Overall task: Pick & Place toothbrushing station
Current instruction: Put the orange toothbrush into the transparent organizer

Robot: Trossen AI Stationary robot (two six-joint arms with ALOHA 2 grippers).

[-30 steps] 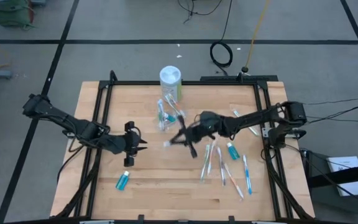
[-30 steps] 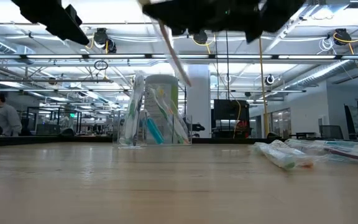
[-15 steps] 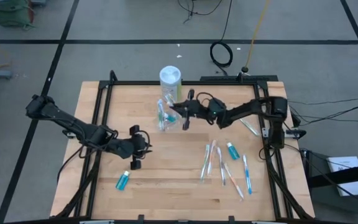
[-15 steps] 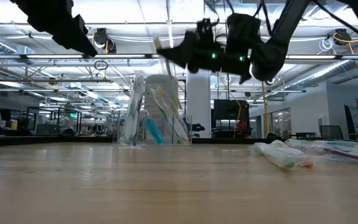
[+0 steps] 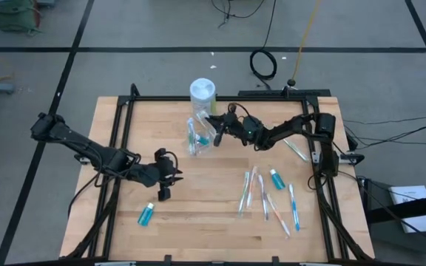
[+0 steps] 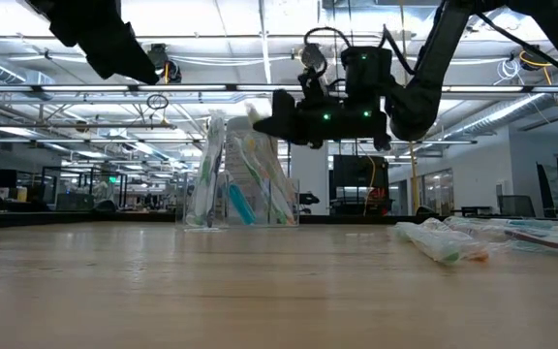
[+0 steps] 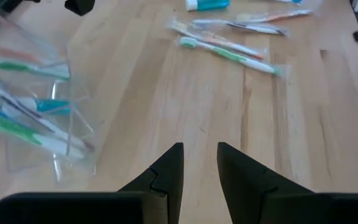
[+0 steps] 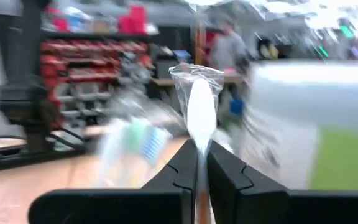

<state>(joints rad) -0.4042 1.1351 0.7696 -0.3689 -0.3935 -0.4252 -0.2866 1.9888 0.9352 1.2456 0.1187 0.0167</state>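
Our right gripper [image 5: 211,123] pinches a wrapped toothbrush [image 8: 201,112] above the clear toothbrushing station [image 5: 198,137] beside the white canister [image 5: 203,94]; we have tilted it upright before lowering. The left gripper [image 7: 199,163], part-open and empty, waits.

The desk [image 5: 198,199] is evenly and brightly lit from above, with only faint shadows cast. Ceiling lights [image 6: 163,68] are glaring in the low view. The right wrist view is heavily motion-blurred.

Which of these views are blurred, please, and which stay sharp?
Right wrist view: room, white canister and clear holder smeared, wrapped toothbrush between the fingers fairly sharp. Left wrist view: holder slightly soft. High and low views: sharp.
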